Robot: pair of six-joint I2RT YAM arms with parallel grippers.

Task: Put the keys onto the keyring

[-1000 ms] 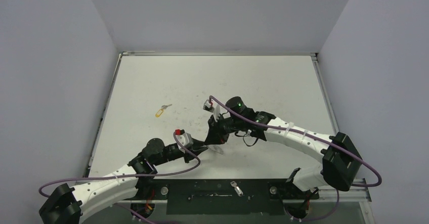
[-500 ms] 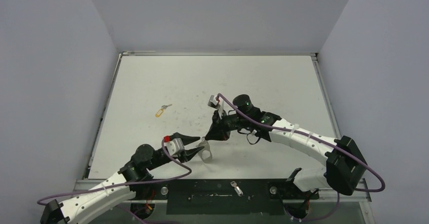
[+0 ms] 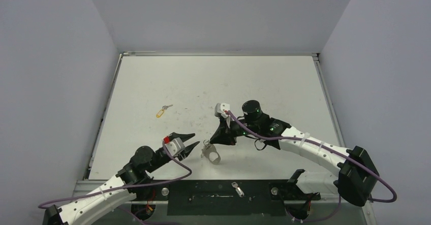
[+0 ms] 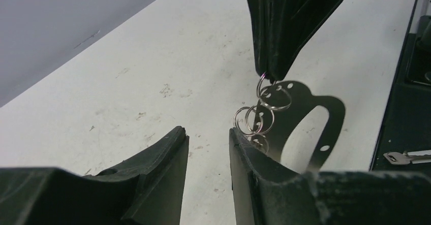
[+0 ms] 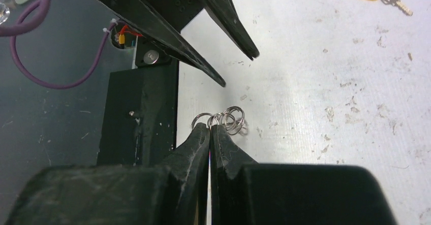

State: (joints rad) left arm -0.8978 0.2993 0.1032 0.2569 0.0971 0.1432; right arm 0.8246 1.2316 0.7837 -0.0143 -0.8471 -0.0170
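1 bare silver key [image 3: 237,188] lies nearest, on the black strip [image 3: 203,197] between my arm bases. Past it, my left claw [image 3: 196,139] stands partly open and empty just beside the keyring [image 3: 214,157], which hangs by its chain of small rings [image 4: 254,119] from my right claw [image 3: 212,141], pinched shut on the top ring. Farthest, the yellow-tagged key [image 3: 161,112] lies on the desk [image 3: 264,83], well apart.

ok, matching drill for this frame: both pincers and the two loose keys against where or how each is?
1 left pincer
2 right pincer
3 yellow-tag key
4 plain key

A shut on the keyring's small rings
B on the black strip
C open, empty
D on the white table

Pairs: 1-C, 2-A, 3-D, 4-B
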